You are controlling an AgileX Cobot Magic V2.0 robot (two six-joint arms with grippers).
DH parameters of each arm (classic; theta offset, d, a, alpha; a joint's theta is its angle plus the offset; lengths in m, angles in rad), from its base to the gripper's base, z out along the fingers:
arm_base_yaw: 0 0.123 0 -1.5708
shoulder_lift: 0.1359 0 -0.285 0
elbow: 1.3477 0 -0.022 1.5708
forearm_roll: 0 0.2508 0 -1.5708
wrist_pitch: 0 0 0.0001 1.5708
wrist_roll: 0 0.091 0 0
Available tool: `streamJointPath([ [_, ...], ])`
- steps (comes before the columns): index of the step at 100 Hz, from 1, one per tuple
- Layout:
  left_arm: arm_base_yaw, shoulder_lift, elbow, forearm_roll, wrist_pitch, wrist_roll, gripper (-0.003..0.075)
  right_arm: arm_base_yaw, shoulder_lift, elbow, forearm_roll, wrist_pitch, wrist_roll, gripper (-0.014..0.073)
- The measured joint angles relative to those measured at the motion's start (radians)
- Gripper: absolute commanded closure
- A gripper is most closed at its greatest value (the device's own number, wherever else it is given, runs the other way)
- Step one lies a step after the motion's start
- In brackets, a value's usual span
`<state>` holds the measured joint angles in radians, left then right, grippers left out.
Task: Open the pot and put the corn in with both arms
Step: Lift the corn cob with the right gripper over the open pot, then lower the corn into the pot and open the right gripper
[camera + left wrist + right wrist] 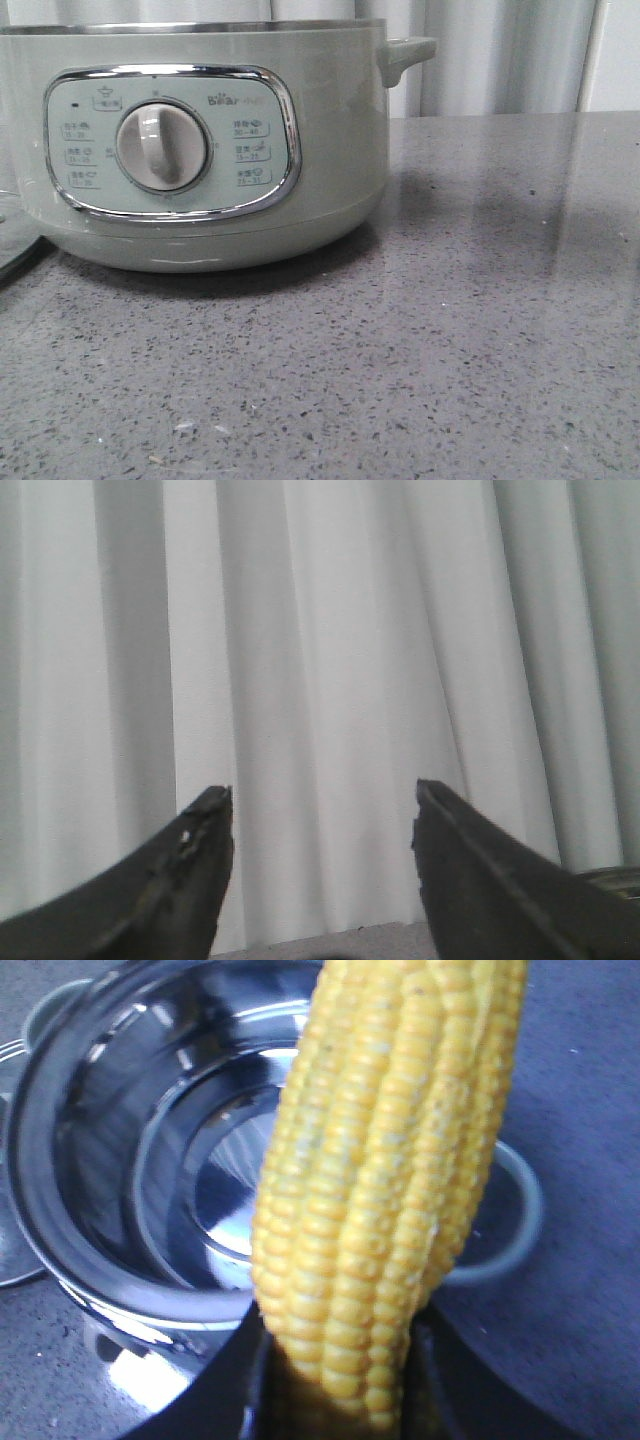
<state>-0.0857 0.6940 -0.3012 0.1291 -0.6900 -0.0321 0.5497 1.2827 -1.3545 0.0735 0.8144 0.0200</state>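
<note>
The pale green pot (190,150) stands on the table at the left of the front view, with its dial (160,147) and one side handle (405,50) showing; no lid is on its steel rim. In the right wrist view my right gripper (340,1360) is shut on the yellow corn (385,1170). It holds the cob lengthwise above the rim of the open pot, whose shiny steel inside (180,1150) is in view. My left gripper (322,800) is open and empty, pointing at a white curtain. Neither gripper shows in the front view.
A curved glass edge (15,245), possibly the lid, lies on the grey speckled table (450,330) left of the pot. A white curtain (500,55) hangs behind the table. A dark curved rim (618,876) shows beside my left gripper's right finger.
</note>
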Motion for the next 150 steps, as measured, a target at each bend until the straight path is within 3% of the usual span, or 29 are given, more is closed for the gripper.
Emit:
streamJointPath([
  [21,0.000,0.000,0.000,0.000,0.000,0.000,0.0363,0.058,0.205,-0.136,0.003,-0.058,0.000,0.0652],
  [45,0.000,0.000,0.000,0.000,0.000,0.000,0.0363,0.058,0.372,-0.250,0.010,-0.056,0.000,0.0371],
  [66,0.000,0.000,0.000,0.000,0.000,0.000,0.0363,0.066,0.437,-0.283,0.025,-0.039,0.000,0.0244],
  [103,0.000,0.000,0.000,0.000,0.000,0.000,0.0363,0.069,0.441,-0.285,0.027,-0.024,-0.002,0.0242],
  [126,0.000,0.000,0.000,0.000,-0.002,-0.045,0.0364,0.069,0.411,-0.285,0.023,0.063,-0.002,0.0246],
  [139,0.000,0.000,0.000,0.009,-0.004,-0.109,0.0397,0.069,0.361,-0.289,-0.011,0.128,-0.002,0.0347],
  [150,0.000,-0.008,0.000,0.081,-0.004,-0.155,0.0491,0.069,0.310,-0.289,-0.035,0.169,-0.002,0.0463],
])
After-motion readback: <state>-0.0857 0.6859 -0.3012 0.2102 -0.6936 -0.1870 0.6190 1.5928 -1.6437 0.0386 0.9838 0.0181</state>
